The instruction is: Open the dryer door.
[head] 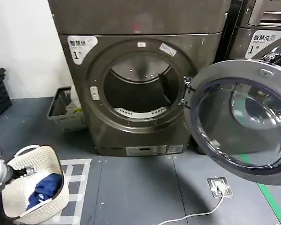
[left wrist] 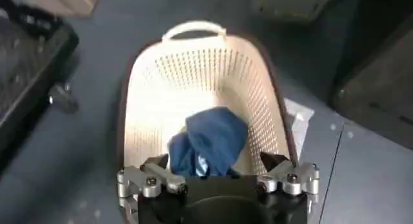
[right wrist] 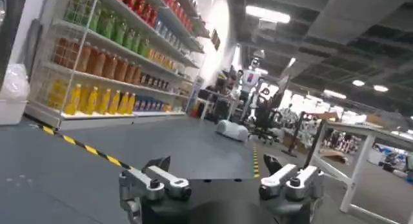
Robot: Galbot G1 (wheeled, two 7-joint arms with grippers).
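Dryer point(head: 140, 84): large grey-brown front-loader, taken as the landmark here; its round drum opening point(head: 139, 89) is fully exposed. The dryer door point(head: 241, 122) hangs swung wide out to the right of the dryer, hinged at the opening's right edge, grey inner side and tinted glass facing the camera, so the task reads as essentially done. Handling judgement: the door looks rigid and fairly heavy, metal rim around glass, turning freely about its hinge; the glass centre is smooth and likely slippery, so the place to take hold is the rim on the side far from the hinge, where leverage is best, pushing or hooking rather than pinching. A second machine point(head: 264, 33) stands right of the dryer, behind the open door. Laundry basket point(head: 30, 187): cream, perforated, on the floor front-left of the dryer, holding a blue garment point(left wrist: 210, 141). Left hand point(left wrist: 216, 180) hovers directly over that basket, fingers spread wide, holding nothing. Right hand point(right wrist: 219, 183) is likewise spread wide and empty, facing away from the dryer toward a shelved aisle point(right wrist: 110, 57); where it sits relative to the dryer I cannot tell.
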